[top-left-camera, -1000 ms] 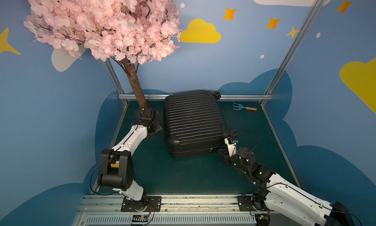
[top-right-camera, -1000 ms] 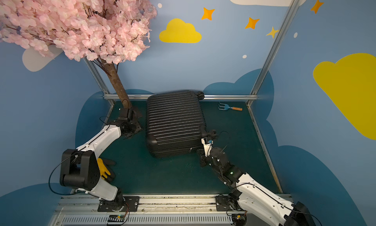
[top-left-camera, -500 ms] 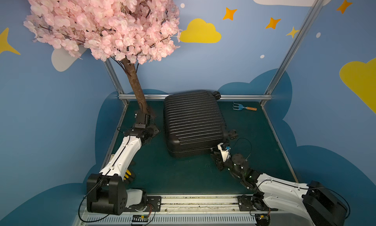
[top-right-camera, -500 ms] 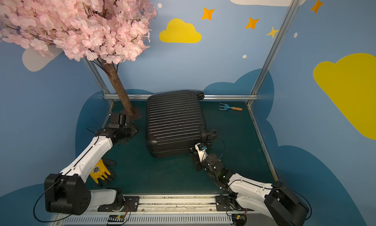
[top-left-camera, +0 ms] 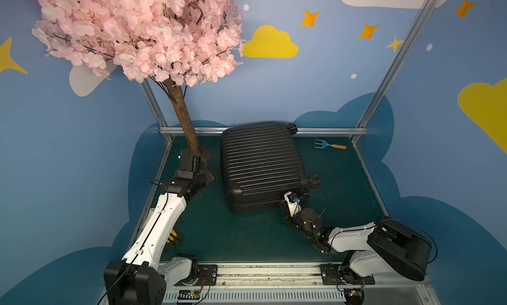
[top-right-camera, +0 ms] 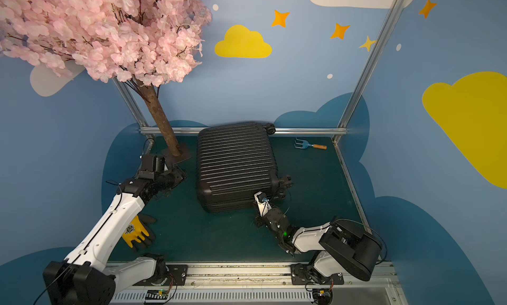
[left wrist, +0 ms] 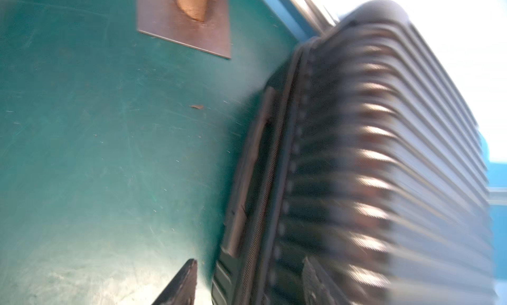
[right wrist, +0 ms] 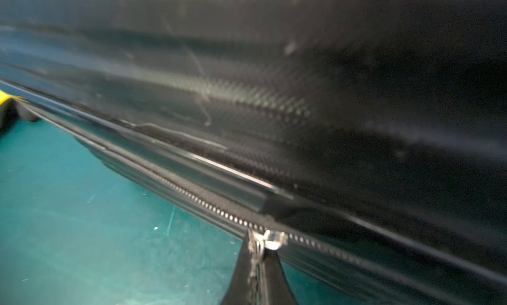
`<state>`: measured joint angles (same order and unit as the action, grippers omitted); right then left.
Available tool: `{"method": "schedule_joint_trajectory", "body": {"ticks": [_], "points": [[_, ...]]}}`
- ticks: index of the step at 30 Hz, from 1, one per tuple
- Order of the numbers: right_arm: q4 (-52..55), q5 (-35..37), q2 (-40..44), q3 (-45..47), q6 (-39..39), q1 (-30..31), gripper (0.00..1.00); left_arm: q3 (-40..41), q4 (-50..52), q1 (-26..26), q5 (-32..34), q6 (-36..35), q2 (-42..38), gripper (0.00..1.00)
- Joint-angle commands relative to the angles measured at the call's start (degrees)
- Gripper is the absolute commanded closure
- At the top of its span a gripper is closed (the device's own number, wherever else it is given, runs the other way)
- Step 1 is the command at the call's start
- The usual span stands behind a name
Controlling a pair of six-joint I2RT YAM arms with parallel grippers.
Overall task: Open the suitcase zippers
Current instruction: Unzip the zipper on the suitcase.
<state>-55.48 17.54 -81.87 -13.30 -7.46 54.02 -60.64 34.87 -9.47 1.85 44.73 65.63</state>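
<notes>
Left gripper (left wrist: 249,262) hung spread, its 2 fingers just clear of the left side of the suitcase (top-left-camera: 260,163), probably ready to brace it. The case lay flat, ribs up, mid green mat (top-left-camera: 247,235). Right gripper (right wrist: 259,251) was clenched on the zipper pull (right wrist: 263,239) at the near edge, likely to drag the zippers (right wrist: 192,194) open.

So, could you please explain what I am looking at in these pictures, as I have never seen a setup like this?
These are two white robot arms, each ending in a gripper. Two pictures look down from one overhead stereo camera; the other two come from cameras on the wrists. On the green mat are a black suitcase, an artificial blossom tree, a small blue hand rake and a yellow glove. The right gripper is shut on the zipper pull at the suitcase's near edge. The left gripper is open beside the suitcase, holding nothing.
</notes>
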Motion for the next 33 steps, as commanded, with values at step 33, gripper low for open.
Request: {"method": "schedule_joint_trajectory", "body": {"ticks": [33], "points": [[28.87,10.46,15.08,-3.88,-6.69,3.37,1.00,-81.78,18.84,-40.68,4.08,-13.10,68.71,0.49]]}}
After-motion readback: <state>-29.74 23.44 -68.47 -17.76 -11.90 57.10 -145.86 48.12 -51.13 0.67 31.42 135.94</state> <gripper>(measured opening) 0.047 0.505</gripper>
